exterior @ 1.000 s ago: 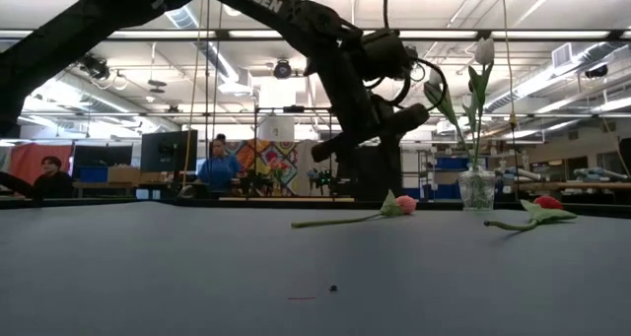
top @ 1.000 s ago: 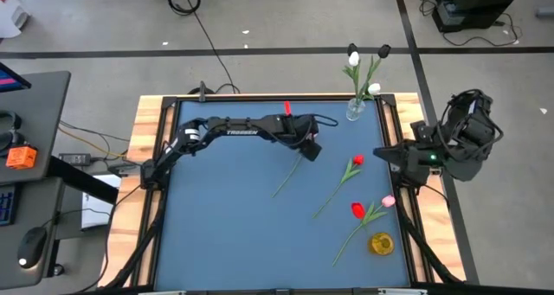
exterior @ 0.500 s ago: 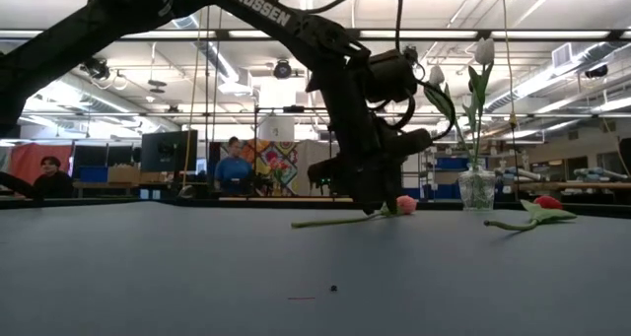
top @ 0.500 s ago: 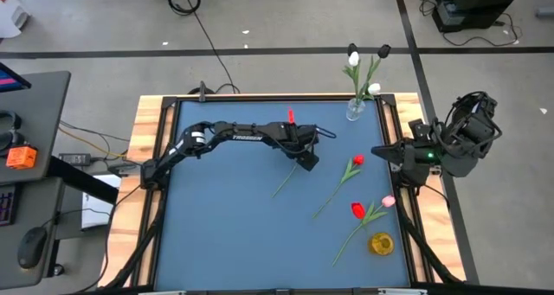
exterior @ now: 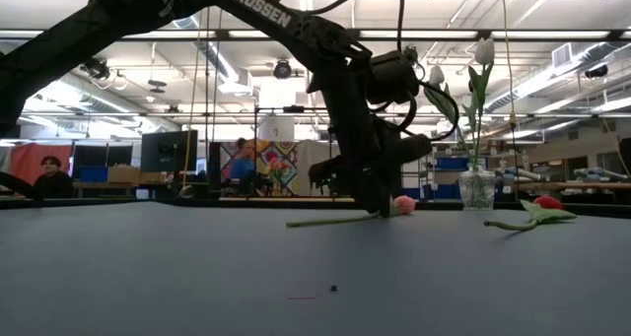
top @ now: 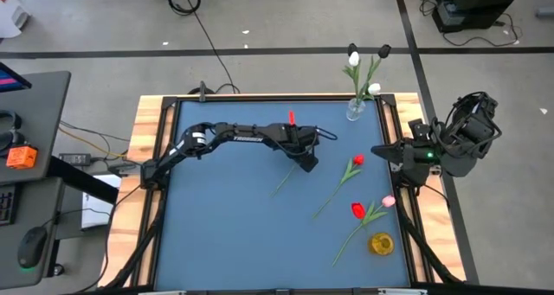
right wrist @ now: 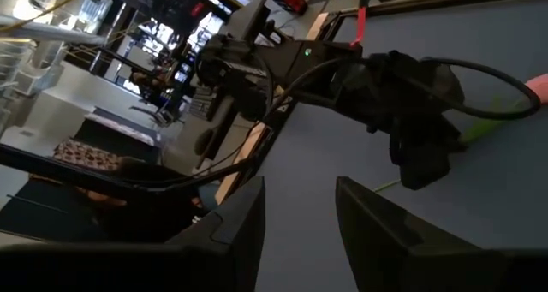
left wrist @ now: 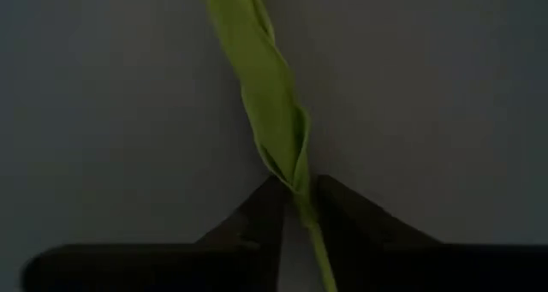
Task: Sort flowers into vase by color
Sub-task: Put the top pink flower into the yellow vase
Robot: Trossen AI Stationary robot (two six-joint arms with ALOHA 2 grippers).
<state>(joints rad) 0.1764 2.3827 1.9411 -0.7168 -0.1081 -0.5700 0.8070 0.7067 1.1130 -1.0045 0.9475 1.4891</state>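
The left hand [top: 306, 162] was down at the blue surface [top: 225, 234], its two dark fingers [left wrist: 257, 219] drawn close on either side of the thin green stem [left wrist: 318, 251] of a pink-headed artificial tulip [exterior: 404, 204], just below its folded leaf [left wrist: 272, 95]. That flower lay flat near the middle of the surface, its stem running out toward the near-left. The grip looked only just made, so the wise course was to finish squeezing before any lift, then rise slowly and level. A stem that thin could slip or swing, and the head end would likely droop.

The clear glass vase [top: 355, 110] with white and dark tulips stood at the far edge. A red tulip [top: 357, 160], another red one [top: 357, 210] and a pale pink one [top: 388, 202] lay near the right side, beside a small yellow vase [top: 381, 243]. The pink flower probably belonged in the yellow one, and should go in stem first.

The right hand [right wrist: 300, 211] waited off the right edge, its fingers apart and empty.
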